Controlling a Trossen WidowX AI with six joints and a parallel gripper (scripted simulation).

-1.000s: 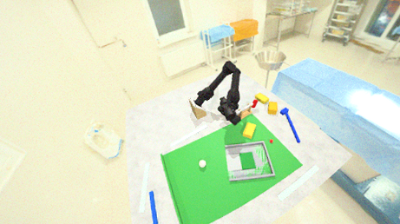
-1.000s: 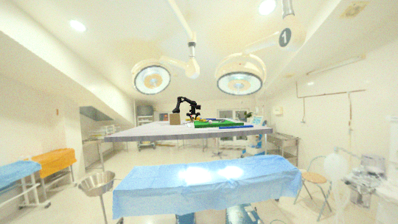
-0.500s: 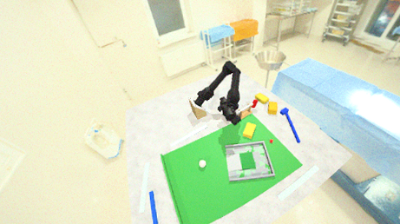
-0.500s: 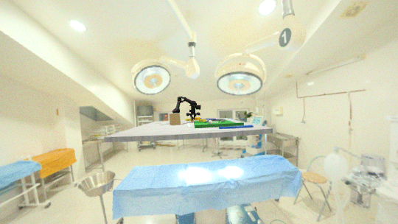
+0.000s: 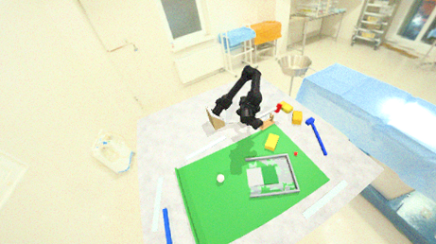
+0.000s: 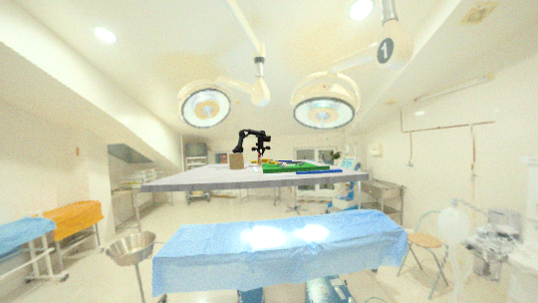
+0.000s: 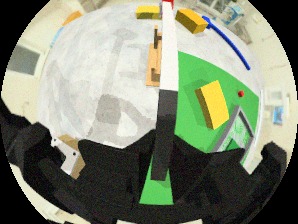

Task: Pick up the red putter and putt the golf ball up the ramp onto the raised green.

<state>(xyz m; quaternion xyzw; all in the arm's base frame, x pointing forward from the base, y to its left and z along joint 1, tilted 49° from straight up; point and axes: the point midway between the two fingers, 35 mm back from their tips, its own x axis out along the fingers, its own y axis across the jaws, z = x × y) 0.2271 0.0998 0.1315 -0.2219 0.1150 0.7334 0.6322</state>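
Note:
The red putter has a red head (image 5: 278, 108), a white shaft (image 5: 269, 112) (image 7: 169, 55) and a black grip (image 7: 167, 112). My gripper (image 5: 258, 124) (image 7: 160, 132) is shut on the black grip. The shaft points away from the fingers and passes over a small wooden stand (image 5: 268, 123) (image 7: 153, 67), seemingly above it. The white golf ball (image 5: 221, 178) lies on the green mat (image 5: 218, 220) (image 7: 187, 75), left of the grey-walled frame (image 5: 292, 172) (image 7: 223, 137). Inside the frame are a pale grey ramp patch (image 5: 255, 176) and a darker green square (image 5: 270, 174). The fingertips partly hide the grip.
A yellow block (image 5: 271, 142) (image 7: 214, 105) lies on the mat near the frame. Two more yellow blocks (image 5: 285, 107) (image 5: 297, 117) lie beyond the stand. A blue club (image 5: 318, 139) (image 7: 230, 42) lies at the right, a blue bar (image 5: 168, 239) at the left edge. A tan board (image 5: 215, 118) stands behind.

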